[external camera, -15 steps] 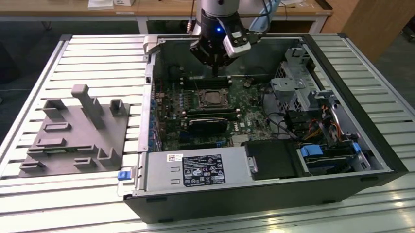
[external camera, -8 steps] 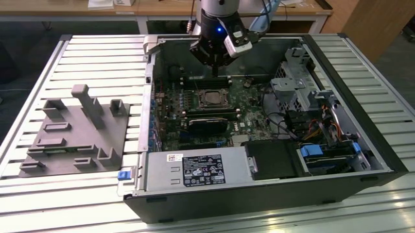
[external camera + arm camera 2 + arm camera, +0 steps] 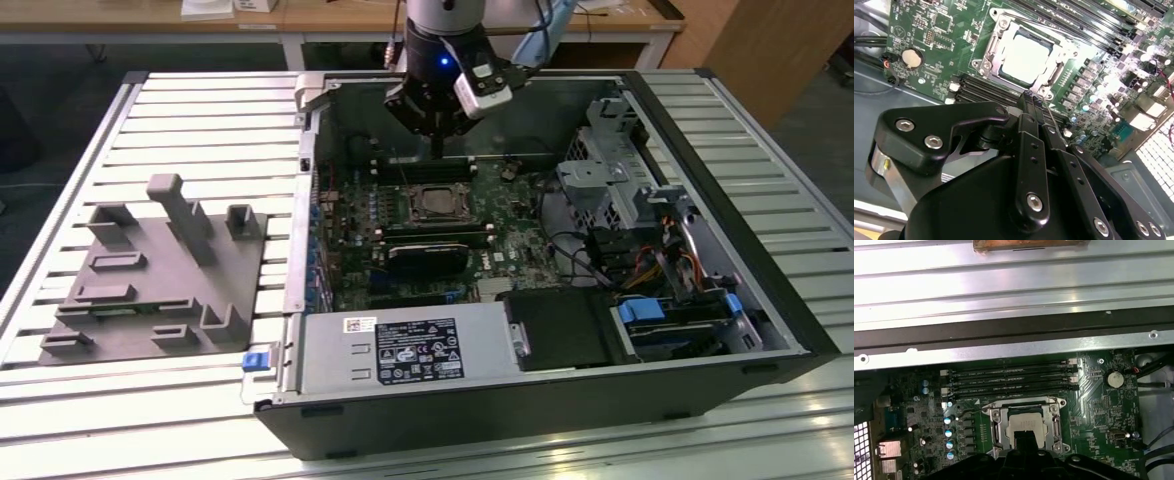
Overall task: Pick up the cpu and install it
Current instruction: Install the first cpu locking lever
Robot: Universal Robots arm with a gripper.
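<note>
Judging by the layout, late in the install step: cpu lying flat inside the socket on the motherboard, gripper poised just above the socket's edge, jaws pressed together and gripping nothing.

Arm upright, wrist pointing down, end effector fingers together (empty-looking).

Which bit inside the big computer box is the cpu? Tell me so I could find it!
Look in the open computer case lying on the slatted table, at the green motherboard on its floor. Near the board's middle, just below the arm's gripper, sits a metal socket frame. The cpu is the pale, flat square inside that frame, unlike the long dark memory slots beside it.
</note>
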